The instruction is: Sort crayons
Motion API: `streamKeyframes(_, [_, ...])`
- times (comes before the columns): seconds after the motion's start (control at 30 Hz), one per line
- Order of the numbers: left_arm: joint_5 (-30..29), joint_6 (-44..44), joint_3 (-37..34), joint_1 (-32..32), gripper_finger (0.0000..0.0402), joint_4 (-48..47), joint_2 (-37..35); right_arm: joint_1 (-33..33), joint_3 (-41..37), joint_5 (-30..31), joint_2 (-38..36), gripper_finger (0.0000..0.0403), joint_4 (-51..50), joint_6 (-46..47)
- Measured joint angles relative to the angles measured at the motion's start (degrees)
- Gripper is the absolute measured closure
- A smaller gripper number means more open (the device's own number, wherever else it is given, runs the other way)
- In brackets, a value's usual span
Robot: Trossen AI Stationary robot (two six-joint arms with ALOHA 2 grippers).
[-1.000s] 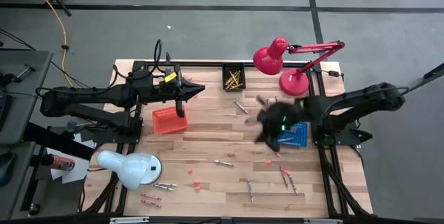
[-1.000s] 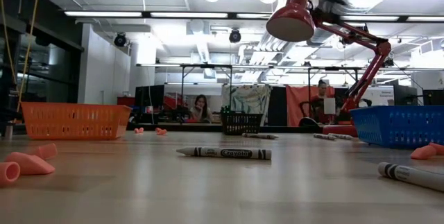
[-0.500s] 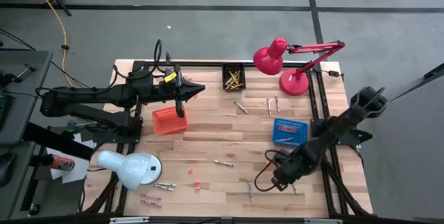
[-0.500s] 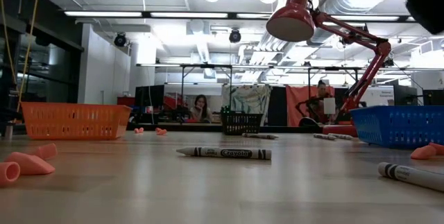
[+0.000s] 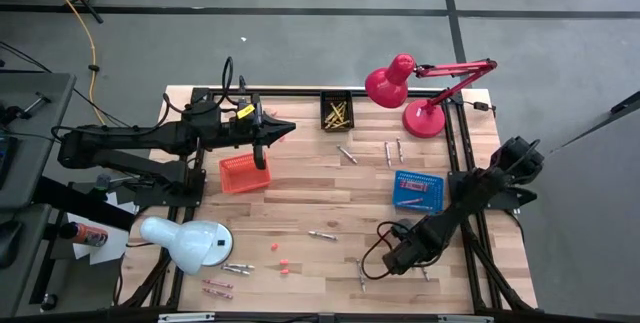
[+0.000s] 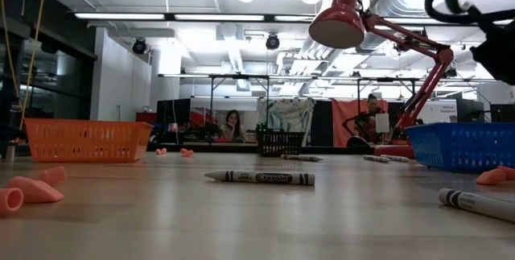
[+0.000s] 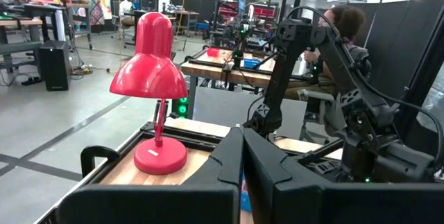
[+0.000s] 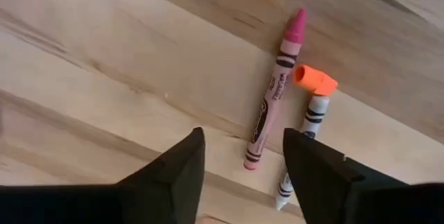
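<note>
Crayons lie scattered on the wooden table. In the right wrist view a pink crayon (image 8: 272, 93) lies flat beside a pale crayon (image 8: 305, 144), with an orange cap (image 8: 316, 80) at the pale crayon's far tip. My right gripper (image 8: 244, 174) hangs open over them near the table's near right (image 5: 392, 260). The pink crayon's near end is between its fingers, untouched. Another crayon (image 6: 259, 177) lies mid-table. Yellow crayons fill the black bin (image 5: 337, 113). My left gripper (image 7: 243, 156) is shut and empty above the orange basket (image 5: 243, 173).
A blue basket (image 5: 417, 190) sits at the right, and a red desk lamp (image 5: 405, 88) stands at the far right. A white lamp (image 5: 187, 241) is at the near left. More crayons (image 5: 228, 275) and pink caps (image 6: 32, 189) lie along the near edge. People sit in the room behind.
My right arm has swung fast from beside the blue basket toward the table's near edge. It has settled low over the crayons at the near right. My left arm has kept still.
</note>
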Motion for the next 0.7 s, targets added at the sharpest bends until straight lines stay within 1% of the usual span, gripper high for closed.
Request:
streamKeyframes(0.07, [0.02,0.00,0.00,0.00,0.0401,-0.01,0.00,-0.12,0.00,-0.04,0.31,0.0202,-0.25,0.04])
streamKeyframes(0.13, [0.02,-0.02,0.00,0.00,0.0401,-0.01,0.00,-0.14,0.00,-0.04,0.77,0.0200,-0.31,0.59])
streamKeyframes(0.2, [0.01,-0.02,0.00,0.00,0.0401,-0.01,0.00,-0.12,0.00,-0.12,1.49,0.0204,-0.32,0.90])
streamKeyframes(0.3, [0.02,-0.01,0.00,0.00,0.0401,-0.01,0.00,-0.12,0.00,-0.54,3.02,0.0221,-0.32,0.91])
streamKeyframes(0.53, [0.02,-0.02,0.00,0.00,0.0401,0.01,0.00,-0.25,0.24,-0.98,5.06,0.0290,-0.05,0.91])
streamKeyframes(0.7, [0.02,-0.02,0.00,0.00,0.0401,0.00,0.00,-0.25,0.24,-1.05,5.19,0.0360,-0.78,-0.06])
